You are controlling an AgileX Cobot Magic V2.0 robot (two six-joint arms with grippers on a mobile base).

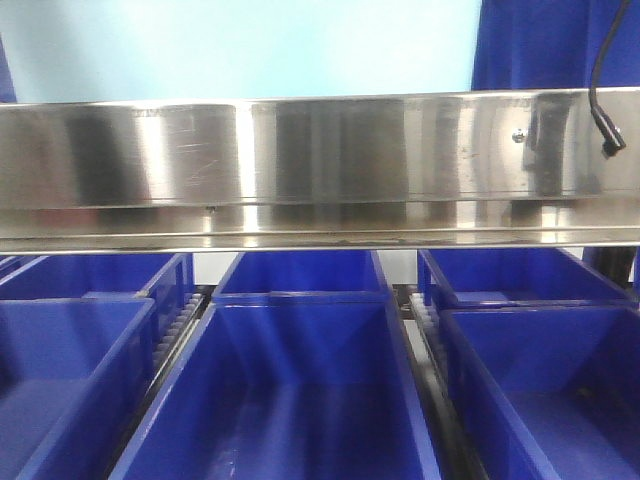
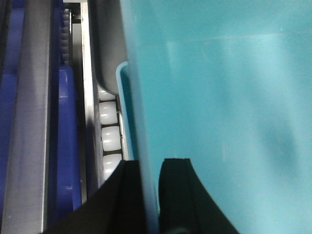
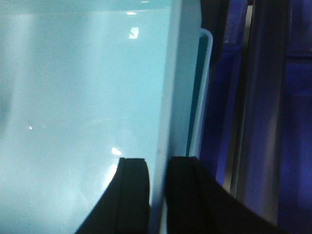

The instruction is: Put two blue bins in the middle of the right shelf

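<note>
Bin (image 2: 219, 97), judged light, stiff and slick, is pinched at its thin side walls by left gripper (image 2: 150, 168) and right gripper (image 3: 157, 165).

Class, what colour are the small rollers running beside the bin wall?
White. The small plastic rollers beside the teal plastic bin show best in the left wrist view.

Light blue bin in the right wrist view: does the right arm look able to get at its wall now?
Very likely yes: the right gripper has its jaws astride the wall of the light blue bin, one on each side and seemingly closed on it, with nothing between.
</note>
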